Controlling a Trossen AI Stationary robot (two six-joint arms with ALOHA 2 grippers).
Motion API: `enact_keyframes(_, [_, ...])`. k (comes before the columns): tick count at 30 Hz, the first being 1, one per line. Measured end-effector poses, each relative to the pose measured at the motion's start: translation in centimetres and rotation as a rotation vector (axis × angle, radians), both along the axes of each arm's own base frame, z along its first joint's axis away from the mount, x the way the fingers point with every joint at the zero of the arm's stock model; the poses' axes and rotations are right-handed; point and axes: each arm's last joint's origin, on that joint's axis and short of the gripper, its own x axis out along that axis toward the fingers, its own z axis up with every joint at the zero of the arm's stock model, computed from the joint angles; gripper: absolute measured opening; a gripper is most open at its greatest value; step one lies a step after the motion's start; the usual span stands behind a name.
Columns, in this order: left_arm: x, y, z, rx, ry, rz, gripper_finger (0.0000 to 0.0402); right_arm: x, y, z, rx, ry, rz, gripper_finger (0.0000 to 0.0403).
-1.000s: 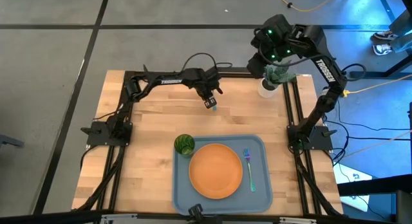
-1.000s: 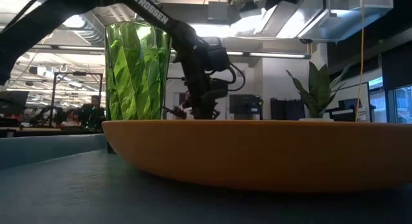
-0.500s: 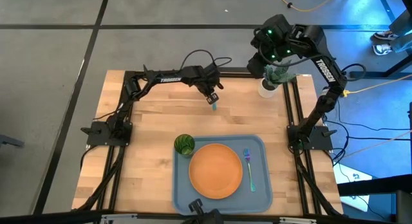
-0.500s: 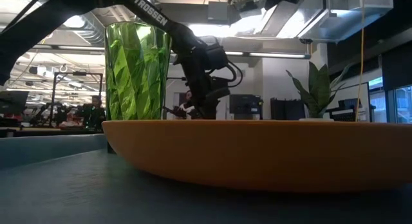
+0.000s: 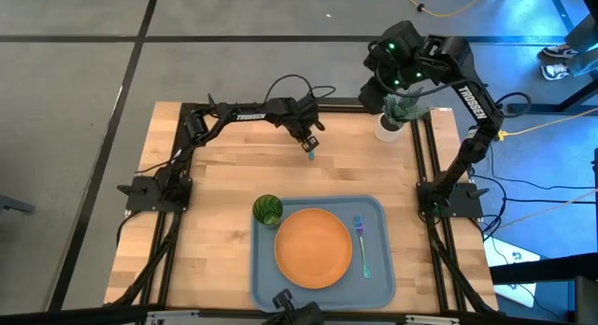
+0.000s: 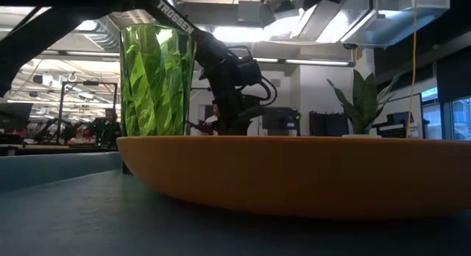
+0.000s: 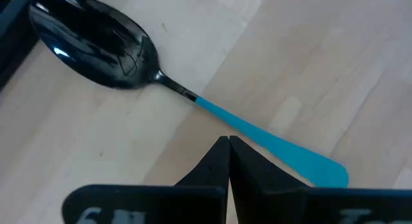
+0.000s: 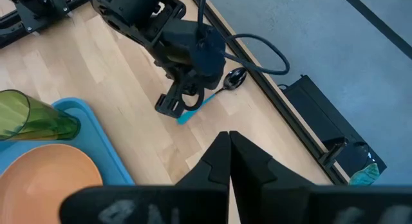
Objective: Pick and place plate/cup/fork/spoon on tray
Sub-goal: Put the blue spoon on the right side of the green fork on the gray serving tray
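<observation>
Our left tool hovers over the spoon at the far side of the table; the tray near us already holds the plate, cup and fork.

From above, we see the left tool [image 5: 308, 141] over the teal-handled spoon [image 5: 311, 154] on the bare wooden table [image 5: 215, 185], well apart from the grey-blue tray [image 5: 378, 278], where the orange plate [image 5: 312, 247] lies centred, the green cup [image 5: 267, 209] stands at its far left corner and the fork [image 5: 361, 245] lies along its right side. The right tool [image 5: 392, 87] waits high beside a potted plant [image 5: 400, 108]. At table height, cup and plate fill our view. Our left wrist view shows the dark spoon head on the wood and the fingers [image 7: 215, 165] pressed together, holding nothing. Our right wrist view shows its fingers [image 8: 219, 159] closed and empty too.
</observation>
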Motion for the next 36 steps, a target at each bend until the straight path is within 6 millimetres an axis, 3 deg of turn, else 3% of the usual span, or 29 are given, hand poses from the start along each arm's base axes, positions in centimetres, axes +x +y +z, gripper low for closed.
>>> enact_keyframes(12, [-0.6,0.9,0.2,-0.104,-0.050,0.032,0.0000,0.0,0.0,0.0,0.015,-0.008,-0.021,0.0007])
enact_keyframes(23, [-2.2,5.3,5.9,-0.109,-0.099,0.069,0.0000,0.0,0.0,0.0,0.016,-0.008,-0.022,0.0007])
enact_keyframes(28, [-4.3,7.4,5.5,-0.136,-0.052,0.131,0.0000,0.0,0.0,0.0,0.016,-0.008,-0.022,0.0007])
enact_keyframes(36, [-4.7,9.5,2.9,-0.202,-0.078,0.143,0.0000,0.0,0.0,0.0,0.014,-0.007,-0.022,0.0007])
